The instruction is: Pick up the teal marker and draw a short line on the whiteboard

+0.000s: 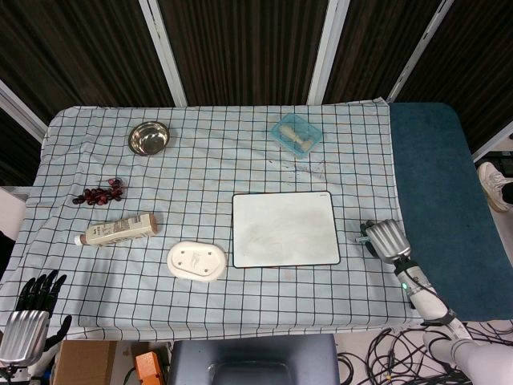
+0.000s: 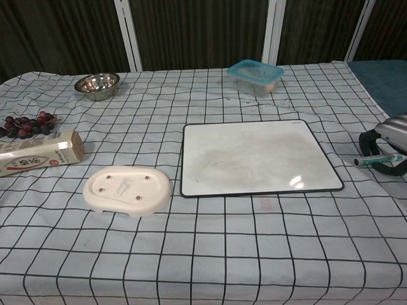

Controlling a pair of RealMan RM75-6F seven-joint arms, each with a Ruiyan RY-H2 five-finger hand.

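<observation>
The whiteboard (image 1: 284, 228) lies flat on the checked cloth, right of centre, and shows faint smudges in the chest view (image 2: 257, 157). My right hand (image 1: 385, 239) sits at the table's right edge, just right of the board, its fingers curled around the teal marker (image 2: 375, 160). The marker lies nearly level, close over the cloth, with its blunt end pointing toward the board and a gap between them. In the chest view only part of that hand (image 2: 389, 143) shows at the frame's right edge. My left hand (image 1: 32, 321) hangs above the front left corner, fingers spread, holding nothing.
A white oval dish (image 1: 195, 261) lies left of the board. Further left are a lying bottle (image 1: 118, 229) and grapes (image 1: 100, 192). A steel bowl (image 1: 149, 137) and a teal lidded container (image 1: 296, 133) stand at the back. A blue surface (image 1: 437, 184) adjoins the table's right side.
</observation>
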